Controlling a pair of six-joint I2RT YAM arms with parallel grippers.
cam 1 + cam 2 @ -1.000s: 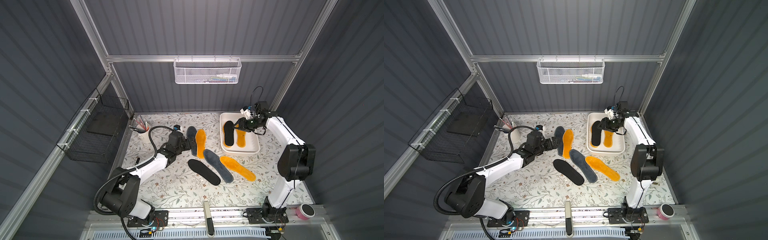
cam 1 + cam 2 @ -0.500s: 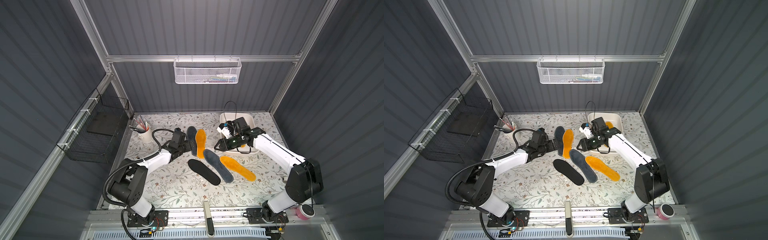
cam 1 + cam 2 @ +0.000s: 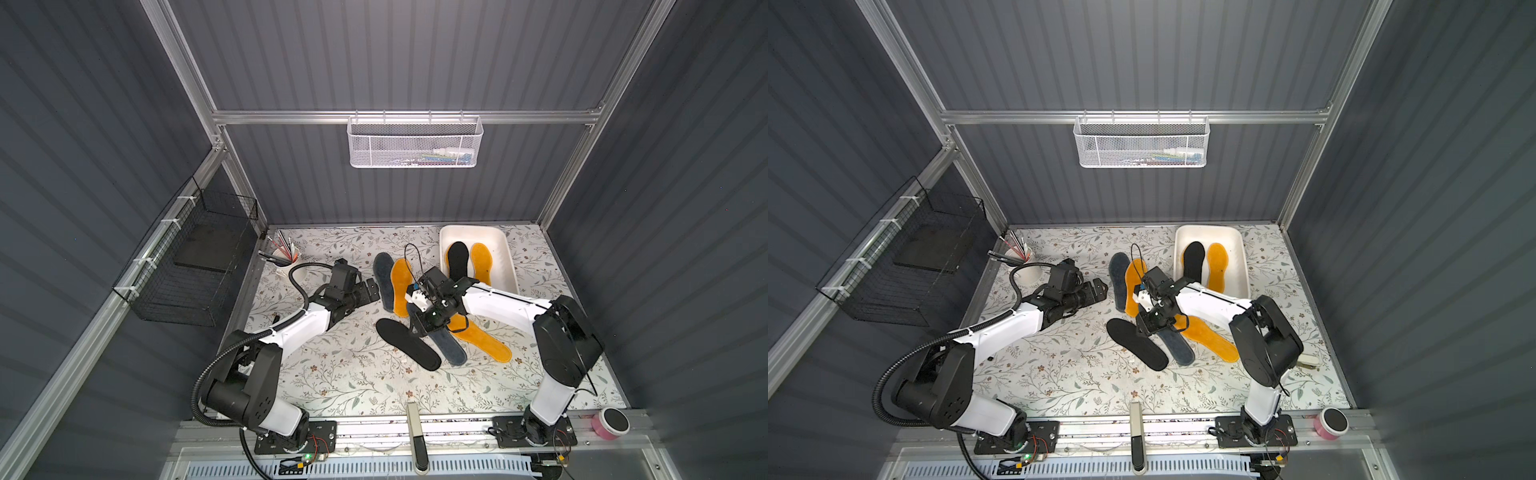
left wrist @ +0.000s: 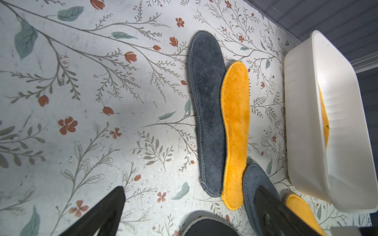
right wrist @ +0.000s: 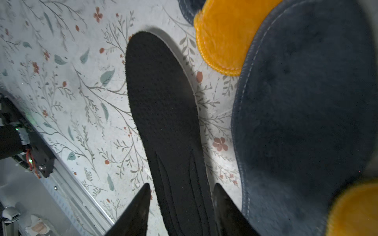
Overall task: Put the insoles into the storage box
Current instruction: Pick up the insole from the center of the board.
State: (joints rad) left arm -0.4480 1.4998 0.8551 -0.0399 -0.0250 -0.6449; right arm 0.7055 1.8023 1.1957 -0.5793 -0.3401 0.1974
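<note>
1. The black insole (image 3: 409, 347) is lying flat on the tabletop (image 3: 332, 374), lower centre of a top view. It is just beside the near grey insole (image 3: 451, 351) and well apart from the storage box (image 3: 509, 257) at upper right.
2. Handling, as a judgement: it looks light, thin and bendy, with a matte cloth-like face (image 5: 163, 114). It is neither fragile nor slippery. Taken by one end, it is likely to droop.
3. It is sitting flush on the tabletop, so getting a finger under its edge looks awkward.
4. Best hold, as a judgement: pinching across the narrow end, edge to edge, so it bows up a little between the fingers.
5. The right hand (image 5: 182, 190) is standing about half open, one finger on each side of the black insole's middle. It is grasping nothing. The finger at left in the right wrist view is not touching its edge; I cannot tell whether the other finger is touching the edge on its side.
6. The left hand (image 3: 372, 291) is spread wide and empty, hovering just beside the far grey insole (image 3: 384, 282), left of centre.
7. The storage box is holding three pads: a boxed black insole (image 3: 457, 259) lying on a boxed orange insole (image 3: 480, 262), and another boxed orange insole beside them.
</note>
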